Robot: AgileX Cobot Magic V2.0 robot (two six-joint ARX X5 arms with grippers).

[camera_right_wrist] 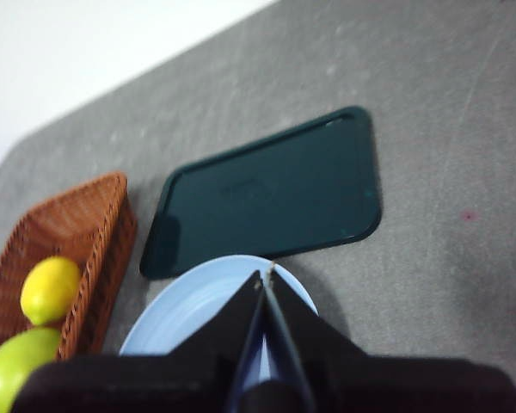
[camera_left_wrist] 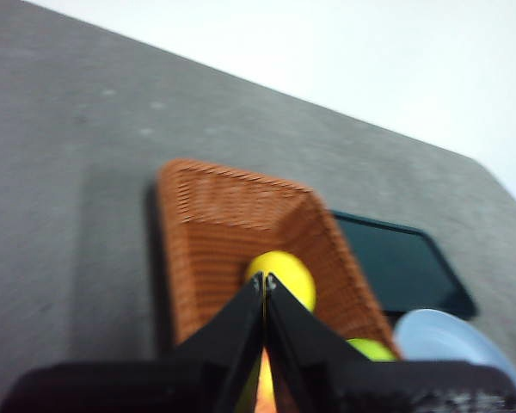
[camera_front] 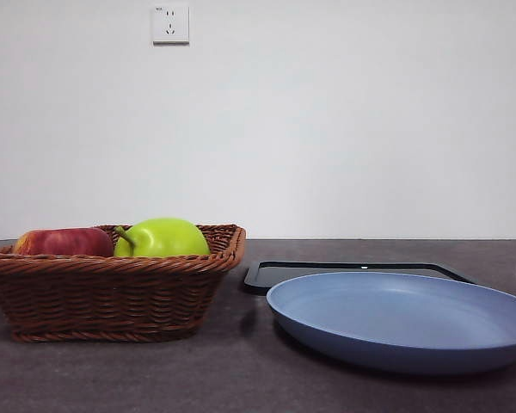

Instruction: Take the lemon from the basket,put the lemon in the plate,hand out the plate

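Opening step, lemon not yet taken: lemon (camera_left_wrist: 281, 275) lying inside basket (camera_left_wrist: 215, 232), near green fruit (camera_right_wrist: 17, 366), red apple (camera_front: 63, 242) at the basket's other end in the front view, where the lemon itself sits hidden below the rim. Left gripper (camera_left_wrist: 265, 280) poised above the basket, fingers (camera_left_wrist: 241, 318) pressed together tip to tip and holding nothing, lined up over the lemon yet well clear of it. Right gripper (camera_right_wrist: 265, 277) waiting over plate (camera_right_wrist: 198, 301), fingers likewise closed and empty. Plate bare, resting on desk (camera_front: 241, 370) just beside the basket, in front of black tray (camera_right_wrist: 271, 194) and partly overlapping it in the right wrist view. Neither arm visible in the front view, so both judged high above the things. Next move, as judged: spreading of the left fingers wide enough to straddle the lemon, descent into the basket between wicker wall and green fruit, closing on the lemon's short axis. Risk noted: round smooth skin likely to roll or slip under an off-centre pinch; neighbouring fruit close enough to be nudged.
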